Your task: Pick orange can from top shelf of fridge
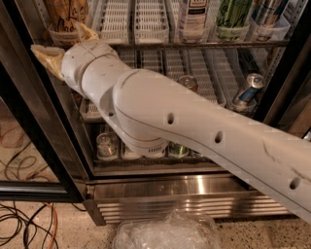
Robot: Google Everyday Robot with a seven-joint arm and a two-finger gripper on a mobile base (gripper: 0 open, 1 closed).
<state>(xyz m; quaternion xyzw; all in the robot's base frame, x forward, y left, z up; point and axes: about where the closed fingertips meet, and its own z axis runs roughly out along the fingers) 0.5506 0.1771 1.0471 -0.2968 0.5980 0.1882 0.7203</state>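
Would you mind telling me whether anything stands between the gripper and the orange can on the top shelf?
No other object does. The gripper sits open right before the orange can, at the top shelf's left end; only the lane's clear end stop fronts the can's base.

The thick white arm point(204, 131) stretches from the lower right up and leftwards, bent at its bulky joint. Its tan hand point(58, 40) sits at the upper left, pointing away from me.
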